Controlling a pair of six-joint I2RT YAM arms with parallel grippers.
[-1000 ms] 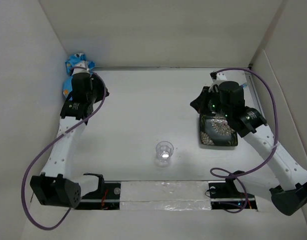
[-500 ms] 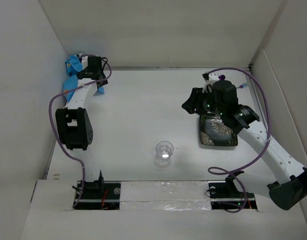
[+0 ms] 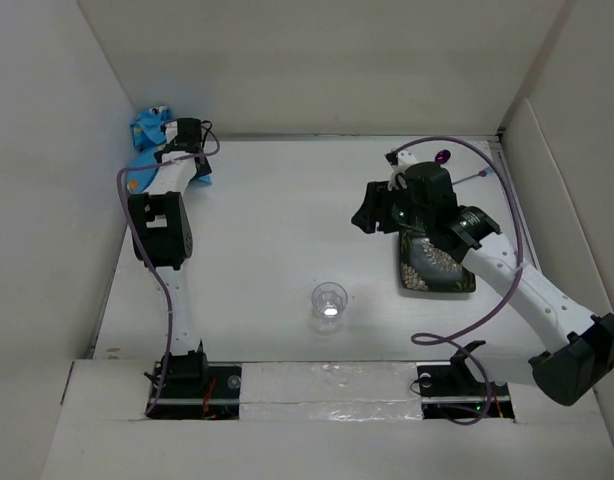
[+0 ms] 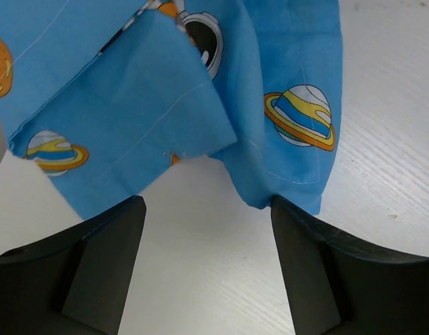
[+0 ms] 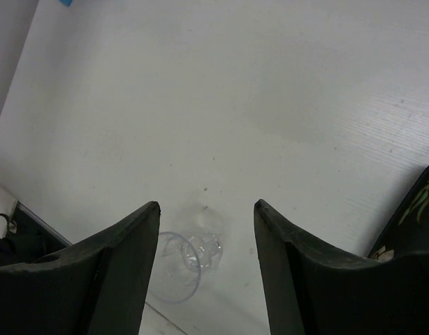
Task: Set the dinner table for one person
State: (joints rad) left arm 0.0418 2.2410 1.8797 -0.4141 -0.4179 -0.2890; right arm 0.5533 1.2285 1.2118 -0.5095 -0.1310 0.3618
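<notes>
Upper left of the overhead view, your left gripper (image 3: 192, 131) sits at the far corner of the table (image 3: 277, 200), right against the crumpled blue cloth (image 3: 147, 128). Your left wrist view shows its fingers (image 4: 106, 258) spread wide with only bare white tabletop between them. The cloth, printed with ringed planets, fills the top of that frame. Its lower hem comes down just to the fingertips, nearest the one at right; you cannot tell whether hem and finger touch.

Right of centre in the overhead view, your right gripper (image 3: 369, 216) hangs over the table, just off the upper left corner of the dark flowered plate (image 3: 427, 270). Its fingers are also wide apart and hold nothing. Your right wrist view shows the clear glass (image 5: 183, 265) on the table at the bottom of the frame, low between the fingers, with a sliver of plate at the right edge. Overhead, the glass stands alone at lower centre, left of the plate and well apart from the cloth.
</notes>
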